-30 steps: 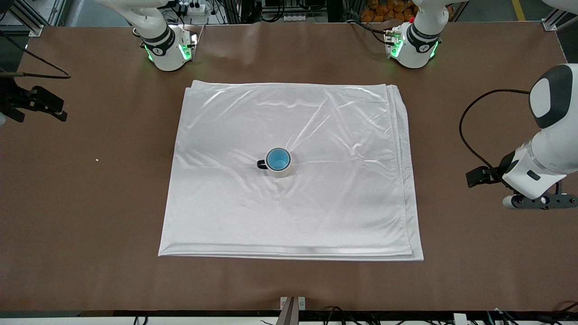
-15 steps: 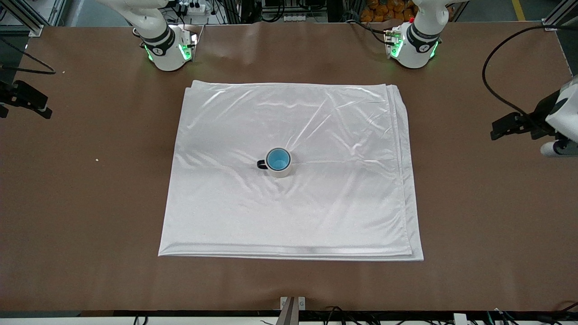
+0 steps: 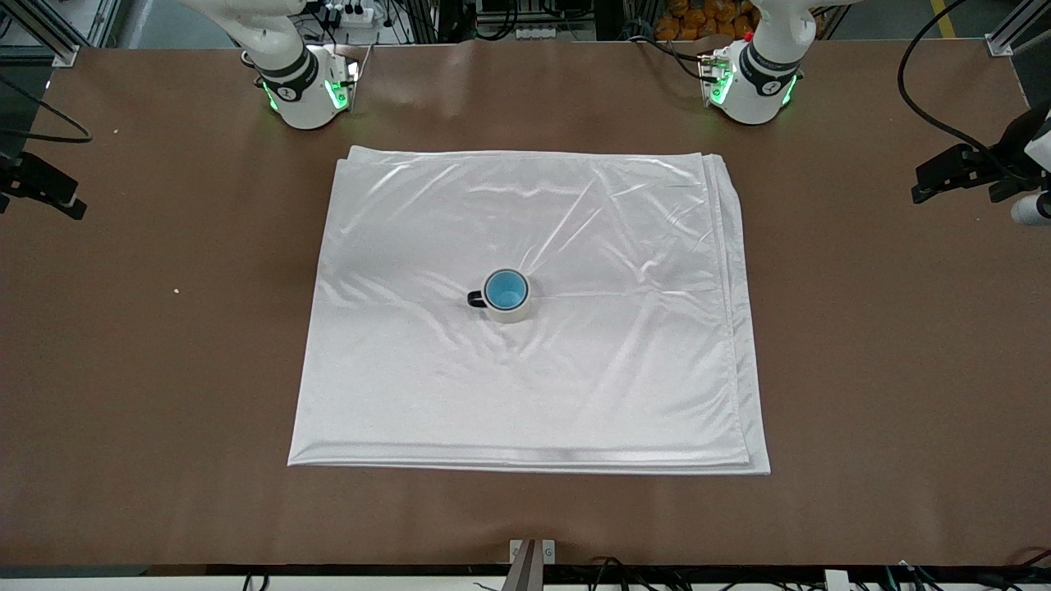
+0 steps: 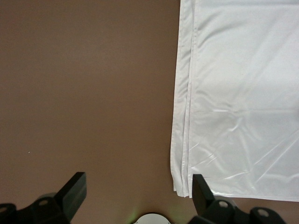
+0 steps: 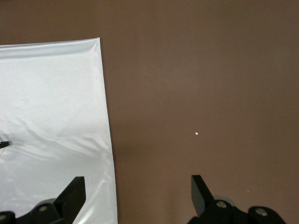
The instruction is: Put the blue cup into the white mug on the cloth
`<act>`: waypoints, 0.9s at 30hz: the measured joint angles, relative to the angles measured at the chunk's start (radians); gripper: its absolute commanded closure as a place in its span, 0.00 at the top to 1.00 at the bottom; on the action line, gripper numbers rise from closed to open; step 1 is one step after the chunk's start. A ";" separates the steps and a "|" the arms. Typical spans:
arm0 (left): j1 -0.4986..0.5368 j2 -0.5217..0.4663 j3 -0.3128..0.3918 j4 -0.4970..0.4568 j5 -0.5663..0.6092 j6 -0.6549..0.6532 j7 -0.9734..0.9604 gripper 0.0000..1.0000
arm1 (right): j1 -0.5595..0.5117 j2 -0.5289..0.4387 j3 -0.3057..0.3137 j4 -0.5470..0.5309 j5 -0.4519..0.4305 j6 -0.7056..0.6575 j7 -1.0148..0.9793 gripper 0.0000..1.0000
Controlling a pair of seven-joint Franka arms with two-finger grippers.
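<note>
**Cup nested in mug, both arms pulled clear**

Blue cup (image 3: 505, 288) sits upright inside the white mug (image 3: 512, 308), centre of the front frame, slightly below the middle. Only its bright blue inside and rim show; the mug's cream wall wraps around it, black handle pointing to frame left. The mug stands on the cloth (image 3: 624, 369), roughly mid-sheet, well apart from every edge. The cloth is flat with light creases, layered fold edges along its frame-right side.

What changed: cup, mug and cloth haven't moved over the last second. The left arm has. A second ago its gripper was low at the right edge of the front frame, about level with the mug; now the left gripper (image 3: 1036, 207) is up near the upper right edge, mostly out of frame. The right gripper (image 3: 33, 187) at the upper left edge shifted only slightly. So I read this as retreat after placement: task looks done, nothing left to grasp.

Claws: the left wrist view shows the left gripper (image 4: 139, 189) with fingers spread wide, nothing between them, over bare table (image 4: 84, 93) just beside the cloth's (image 4: 243, 93) folded corner. Right wrist view, same story: right gripper (image 5: 138, 189) wide apart, empty, over table (image 5: 210, 70) beside the cloth (image 5: 51, 102) edge. Neither touches anything.
</note>
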 measured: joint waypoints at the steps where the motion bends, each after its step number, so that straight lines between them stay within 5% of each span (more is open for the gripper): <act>1: 0.001 0.000 0.002 -0.001 0.000 0.000 0.003 1.00 | 0.000 0.000 0.001 0.000 0.001 0.000 0.003 1.00; 27: 0.004 0.023 0.011 -0.012 0.010 0.063 0.020 1.00 | -0.004 0.002 0.018 0.000 0.009 0.012 0.013 1.00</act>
